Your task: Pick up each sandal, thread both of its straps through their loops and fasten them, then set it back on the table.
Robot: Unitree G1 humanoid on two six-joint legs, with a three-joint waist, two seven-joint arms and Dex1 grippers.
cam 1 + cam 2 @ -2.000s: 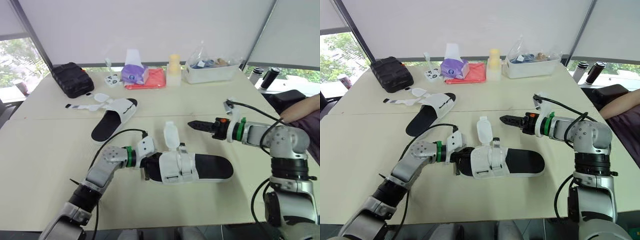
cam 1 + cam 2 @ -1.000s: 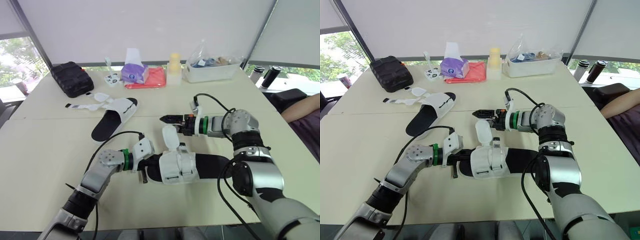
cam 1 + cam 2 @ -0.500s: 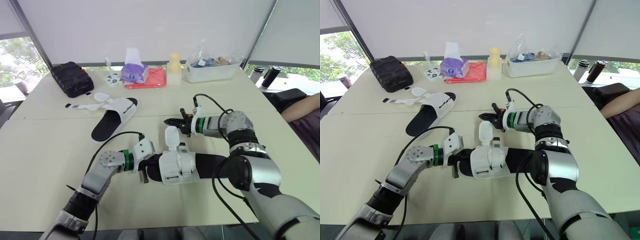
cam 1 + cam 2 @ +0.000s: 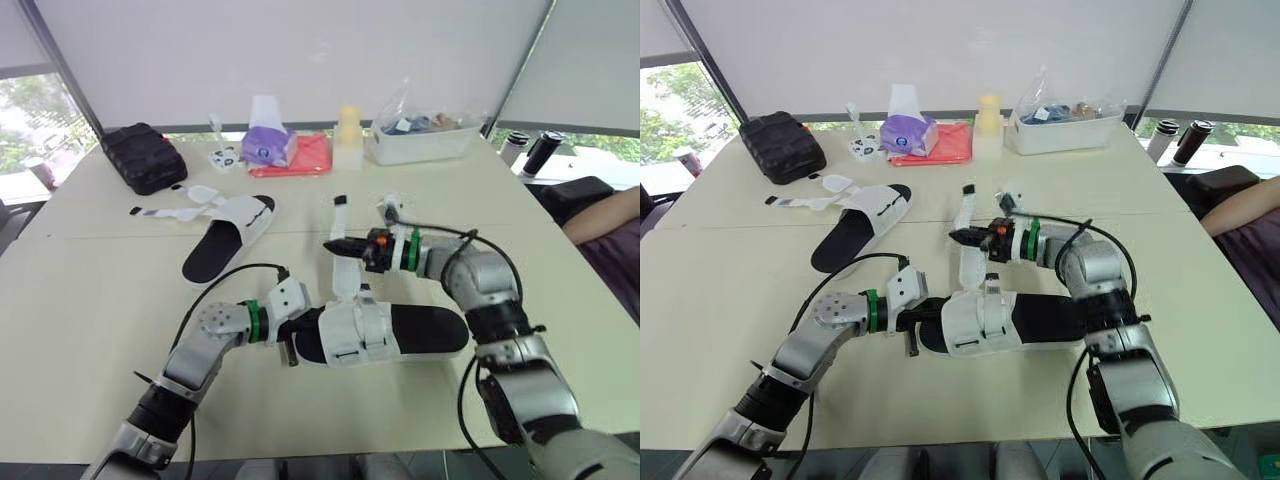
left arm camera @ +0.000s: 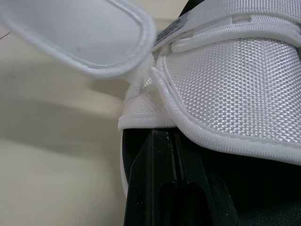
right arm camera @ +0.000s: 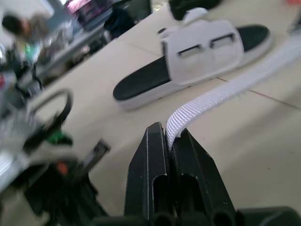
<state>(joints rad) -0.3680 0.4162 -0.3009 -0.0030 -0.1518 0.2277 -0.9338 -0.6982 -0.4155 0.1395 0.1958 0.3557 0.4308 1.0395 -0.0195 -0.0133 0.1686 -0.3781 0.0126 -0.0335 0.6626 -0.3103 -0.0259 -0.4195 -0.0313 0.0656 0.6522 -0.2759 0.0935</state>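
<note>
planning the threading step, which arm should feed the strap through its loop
Right. The right gripper is shut on the strap, held up above the sandal; the left gripper is occupied at the sandal's toe end.

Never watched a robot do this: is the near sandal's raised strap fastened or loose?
Loose: the right gripper pinches the strap, which stands up from the near sandal.

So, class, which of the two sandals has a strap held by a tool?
The nearer sandal, lying between the arms: the right tool pinches its strap, which stands upright. The farther sandal has its straps lying flat, untouched.
</note>
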